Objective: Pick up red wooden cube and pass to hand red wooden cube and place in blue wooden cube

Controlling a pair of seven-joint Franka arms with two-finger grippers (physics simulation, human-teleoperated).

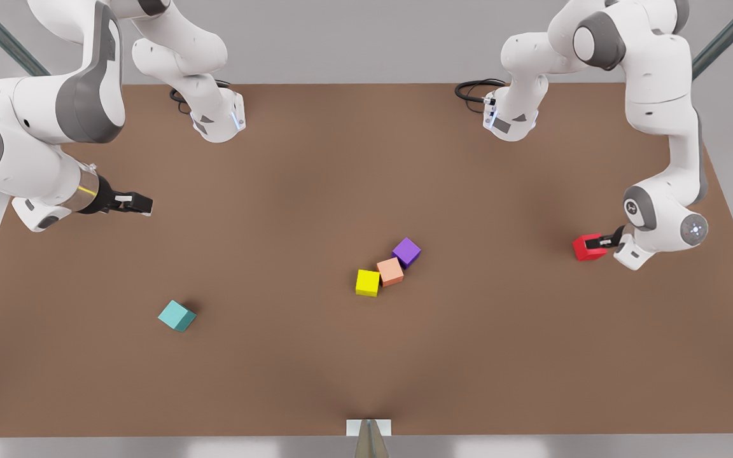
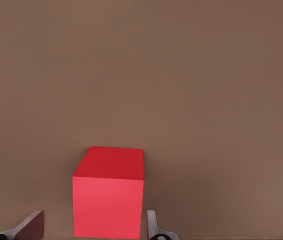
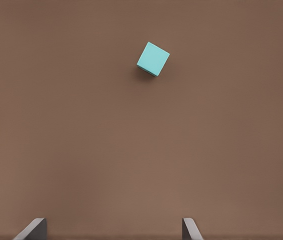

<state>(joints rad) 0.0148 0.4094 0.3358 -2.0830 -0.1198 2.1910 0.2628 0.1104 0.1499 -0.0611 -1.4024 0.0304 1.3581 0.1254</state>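
A simulated lab bench: bare brown table point(image 1: 315, 191), grey backdrop, two mounted white arms.

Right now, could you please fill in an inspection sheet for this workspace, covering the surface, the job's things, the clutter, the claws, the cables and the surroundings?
Surface: brown table, flat and matte.
Job's things: red wooden cube near the front view's right edge; blue wooden cube alone toward the front view's left.
Clutter: yellow cube, salmon-orange cube and purple cube bunched mid-table.
Claws: left claw straddles the red wooden cube, fingers open with a gap on one side; right claw open, waiting above the table, looking toward the blue wooden cube.
Cables: black cables by the arm bases.
Surroundings: grey backdrop, diagonal metal struts.
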